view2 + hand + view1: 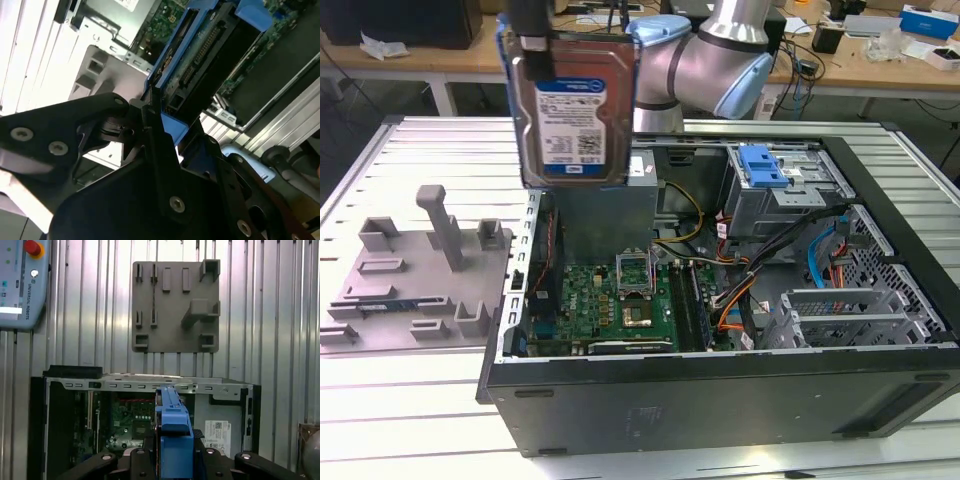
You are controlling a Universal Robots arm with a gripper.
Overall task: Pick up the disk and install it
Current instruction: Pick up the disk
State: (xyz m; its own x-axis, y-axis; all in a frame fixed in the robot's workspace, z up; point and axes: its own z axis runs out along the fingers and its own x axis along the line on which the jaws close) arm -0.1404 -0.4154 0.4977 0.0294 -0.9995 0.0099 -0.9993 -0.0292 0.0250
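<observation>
The disk [575,110] hangs upright in the air above the exterior view's left part of the open computer case [720,390]. It is a silver drive with a white-and-blue label and a bright blue frame. My gripper [534,55] is shut on its upper edge from above. In the second wrist view the black fingers [150,125] clamp the blue frame, and the disk [200,65] shows its connector end. In the first wrist view the disk [173,415] is seen edge-on between the gripper's [173,452] jaws, over the case's motherboard.
Inside the case sit a motherboard [620,300], cables and a metal drive bay with a blue clip [762,165] at the far right. A grey fixture plate [420,270] lies on the ribbed table at the exterior view's left. A teach pendant [20,280] lies left of it in the first wrist view.
</observation>
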